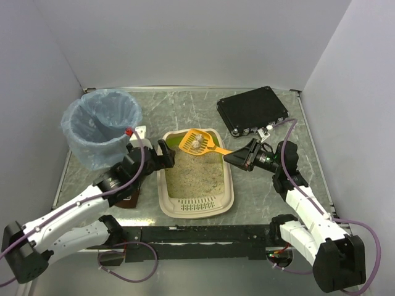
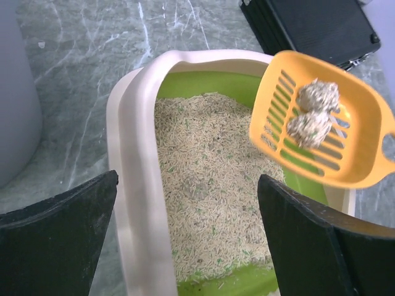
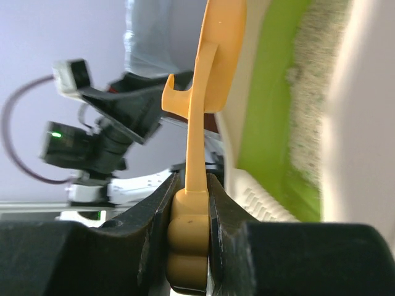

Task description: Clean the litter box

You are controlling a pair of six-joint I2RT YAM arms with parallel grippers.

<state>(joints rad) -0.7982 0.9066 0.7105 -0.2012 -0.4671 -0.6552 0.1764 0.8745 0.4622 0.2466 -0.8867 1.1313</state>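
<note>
Top external: we note right jaws clenching the loaded scoop over the litter box, left jaws released; dumping into the blue-bagged bin remains.

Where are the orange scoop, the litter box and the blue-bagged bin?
orange scoop (image 2: 358, 148), left wrist view, slotted blade beside the clumps.
litter box (image 1: 197, 211), top external view, near rim.
blue-bagged bin (image 1: 92, 151), top external view, bag's outer wall.

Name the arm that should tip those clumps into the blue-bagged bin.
Right. The right claw is shut on the orange scoop, which carries two clumps above the litter box. The left claw is open and empty by the box's left rim, so it would need a handover first.
</note>
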